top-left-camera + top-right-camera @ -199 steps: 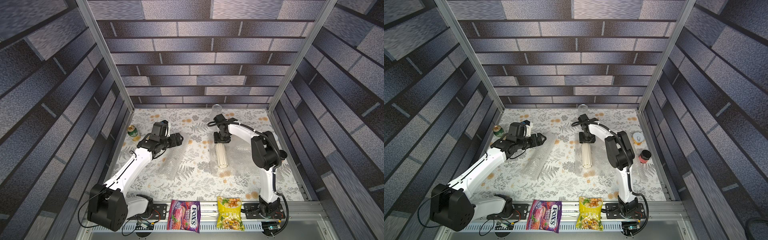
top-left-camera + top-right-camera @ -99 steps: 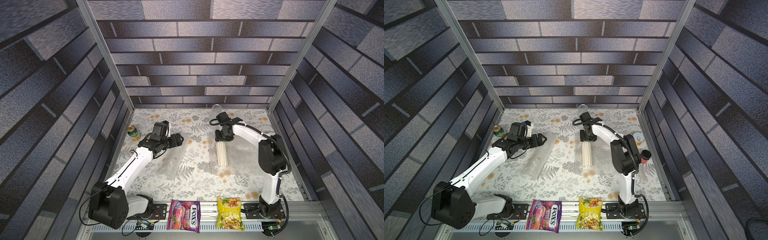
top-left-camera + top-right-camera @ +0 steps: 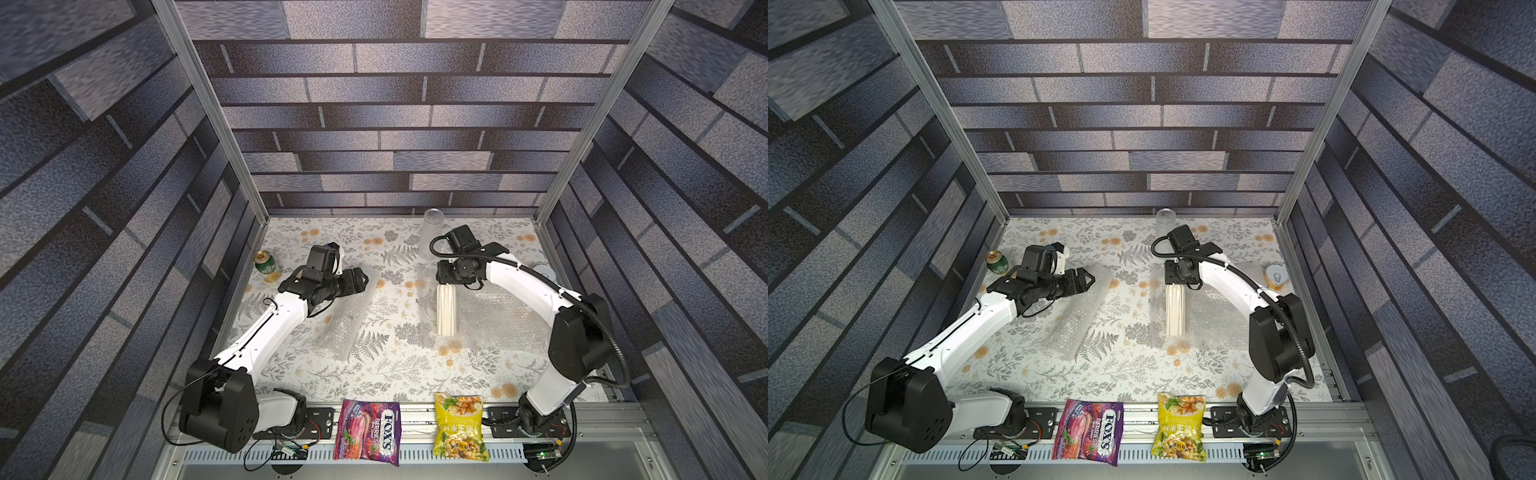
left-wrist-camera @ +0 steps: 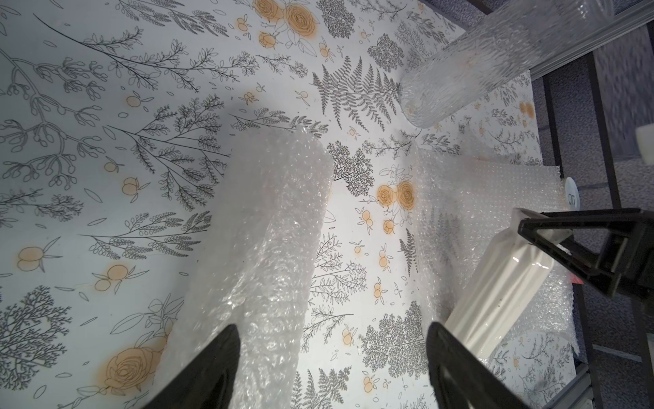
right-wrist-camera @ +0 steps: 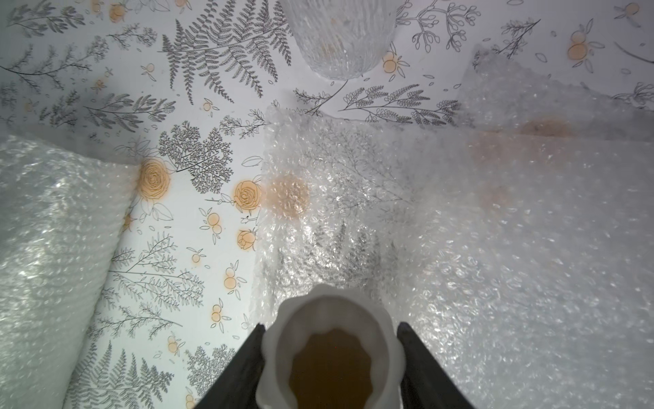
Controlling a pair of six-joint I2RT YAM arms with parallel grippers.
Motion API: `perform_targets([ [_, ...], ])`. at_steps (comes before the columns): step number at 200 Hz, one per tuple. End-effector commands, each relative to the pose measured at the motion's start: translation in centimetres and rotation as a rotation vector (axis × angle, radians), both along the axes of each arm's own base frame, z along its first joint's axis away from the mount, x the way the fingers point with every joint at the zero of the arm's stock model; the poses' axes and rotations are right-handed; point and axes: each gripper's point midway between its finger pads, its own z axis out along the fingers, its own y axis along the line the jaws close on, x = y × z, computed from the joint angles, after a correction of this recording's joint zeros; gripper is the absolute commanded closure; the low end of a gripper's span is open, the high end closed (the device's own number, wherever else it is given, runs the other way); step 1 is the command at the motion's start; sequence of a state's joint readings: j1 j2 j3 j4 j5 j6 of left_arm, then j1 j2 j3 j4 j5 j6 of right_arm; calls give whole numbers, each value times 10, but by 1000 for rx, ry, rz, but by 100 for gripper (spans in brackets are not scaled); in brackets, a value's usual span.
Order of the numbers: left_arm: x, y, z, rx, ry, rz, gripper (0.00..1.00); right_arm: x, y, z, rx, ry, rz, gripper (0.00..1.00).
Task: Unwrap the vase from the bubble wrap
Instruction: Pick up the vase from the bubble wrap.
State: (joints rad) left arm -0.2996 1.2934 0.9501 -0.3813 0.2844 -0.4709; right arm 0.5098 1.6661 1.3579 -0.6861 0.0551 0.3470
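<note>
The vase (image 3: 446,309) is white and ribbed, and it stands tilted over a flat sheet of bubble wrap (image 3: 498,320). My right gripper (image 3: 448,286) is shut on the vase's mouth; the right wrist view shows a finger on each side of the rim (image 5: 354,308). A second piece of bubble wrap, a roll (image 3: 353,316), lies to the left on the floral table. My left gripper (image 3: 360,279) hovers open over the roll's far end with nothing between its fingers. In the left wrist view the roll (image 4: 276,248) lies below the left gripper (image 4: 332,329), and the vase (image 4: 495,294) is off to one side.
A clear textured glass (image 3: 432,232) stands at the back, just behind the right gripper. A green can (image 3: 265,264) sits at the far left edge and a small tin (image 3: 1277,276) at the right edge. Two snack bags (image 3: 368,430) (image 3: 459,426) lie on the front rail.
The right arm's elbow has swung right and toward the front while the gripper kept hold of the vase at nearly the same spot. The left arm has hardly moved.
</note>
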Motion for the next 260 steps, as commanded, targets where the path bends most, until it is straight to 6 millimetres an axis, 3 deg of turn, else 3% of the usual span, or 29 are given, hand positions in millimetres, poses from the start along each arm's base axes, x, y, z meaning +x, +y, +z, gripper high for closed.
perform_targets([
  [1, 3, -7, 7, 3, -24, -37, 16, -2, 9, 33, 53, -101, 29, 100],
  [58, 5, -12, 8, 2, -20, -48, 16, -17, 18, 72, 85, -204, 85, 100],
  [147, 6, -15, 7, 3, -17, -53, 16, -17, 38, 89, 69, -247, 156, 100],
  [177, 6, -13, 7, 7, -16, -48, 16, -14, 54, 109, 68, -279, 210, 100],
  [220, 12, 1, 3, 12, 2, 9, 17, 2, 85, 143, 82, -336, 300, 100],
  [260, 15, 11, 10, -1, -3, 33, 18, 44, 112, 157, 5, -387, 369, 100],
])
